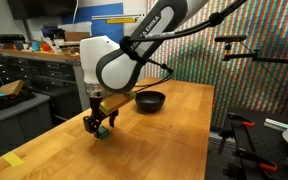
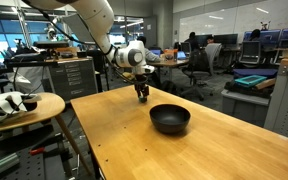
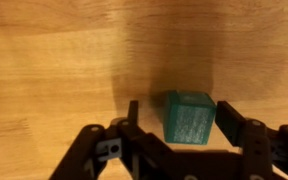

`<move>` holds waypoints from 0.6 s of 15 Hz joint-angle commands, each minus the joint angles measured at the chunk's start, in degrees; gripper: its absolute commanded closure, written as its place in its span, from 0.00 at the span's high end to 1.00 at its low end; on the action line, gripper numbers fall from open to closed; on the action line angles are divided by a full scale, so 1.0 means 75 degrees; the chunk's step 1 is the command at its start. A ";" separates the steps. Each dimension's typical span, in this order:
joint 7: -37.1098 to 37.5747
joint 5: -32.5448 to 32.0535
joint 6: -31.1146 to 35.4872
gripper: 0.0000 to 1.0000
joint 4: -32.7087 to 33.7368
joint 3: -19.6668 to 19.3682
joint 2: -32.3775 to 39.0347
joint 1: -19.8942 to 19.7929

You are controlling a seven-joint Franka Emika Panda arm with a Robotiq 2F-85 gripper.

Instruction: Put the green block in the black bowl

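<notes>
The green block (image 3: pixel 189 118) is a small cube on the wooden table, between my gripper's fingers (image 3: pixel 178 106) in the wrist view. The right finger is close against it and the left finger stands a little apart. The gripper is open around the block. In an exterior view the gripper (image 1: pixel 99 124) is low over the table with the block (image 1: pixel 103 132) at its tips. It also shows in an exterior view (image 2: pixel 142 95). The black bowl (image 1: pixel 150 101) sits empty on the table some way from the gripper, seen in both exterior views (image 2: pixel 170 119).
A flat yellow piece (image 1: pixel 12 160) lies near the table's corner. The wooden table (image 2: pixel 134 140) has edges close on both sides. A round side table (image 2: pixel 24 108) with objects stands beside it. Workbenches and drawers (image 1: pixel 24 80) are behind.
</notes>
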 commanded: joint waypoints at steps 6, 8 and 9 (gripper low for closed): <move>-0.0348 0.0216 -0.0117 0.18 0.0289 -0.0157 0.0055 0.0078; -0.0299 0.0188 -0.0122 0.18 0.0245 -0.0222 -0.0001 0.0098; -0.0278 0.0167 -0.0117 0.18 0.0221 -0.0261 -0.0031 0.0108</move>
